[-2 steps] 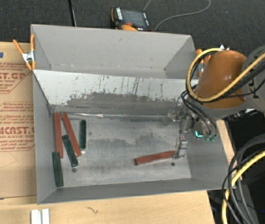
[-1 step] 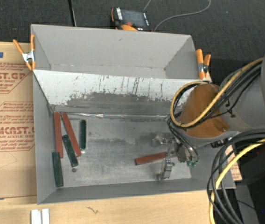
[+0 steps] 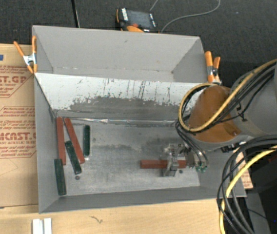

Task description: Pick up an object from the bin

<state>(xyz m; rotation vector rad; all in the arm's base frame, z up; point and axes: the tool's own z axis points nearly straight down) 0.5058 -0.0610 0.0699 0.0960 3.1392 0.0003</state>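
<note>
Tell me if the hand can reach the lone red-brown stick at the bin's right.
Probably yes: the hand hangs over one end of the red-brown stick; nothing lies on it, other sticks lie far left.

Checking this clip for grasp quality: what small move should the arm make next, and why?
Probably slide the claw a little toward the middle of the red-brown stick: it sits over that stick's right-hand end, so a grasp there might tip the stick as it lifts.
</note>
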